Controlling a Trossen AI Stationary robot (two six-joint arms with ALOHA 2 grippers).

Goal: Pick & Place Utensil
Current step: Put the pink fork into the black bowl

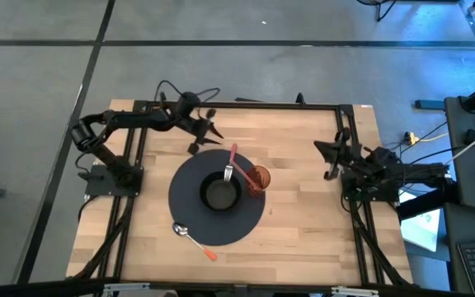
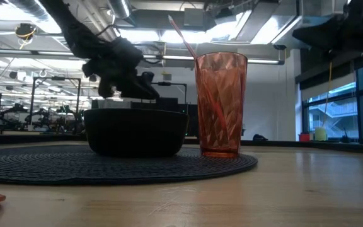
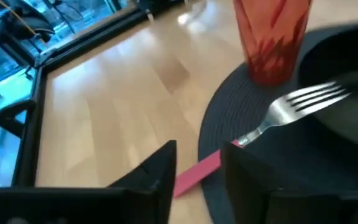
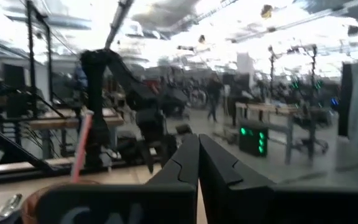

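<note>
A fork (image 1: 231, 161) with a pink-red handle leans in the black bowl (image 1: 219, 196). Its tines (image 3: 316, 96) are over the bowl, its neck is on the far rim, and the handle slants up and away. The bowl and a red ribbed cup (image 1: 258, 179) stand on a dark round mat (image 1: 188, 177). My left gripper (image 1: 213, 129) is open just beyond the mat's far edge. In its wrist view the handle's free end (image 3: 197, 171) shows between the fingers. My right gripper (image 1: 332, 161) is shut, raised at the table's right side. My left gripper comes at the fork's handle from the far left, slanting down, with both fingers still short of the handle's free end. Neither finger touches it. The high view shows the fingers a little short of the handle's end.
A spoon (image 1: 190, 237) with an orange handle lies across the mat's near-left edge. Bare wood lies to the right of the mat and along the near edge. A black frame runs along the table's left, far and right sides.
</note>
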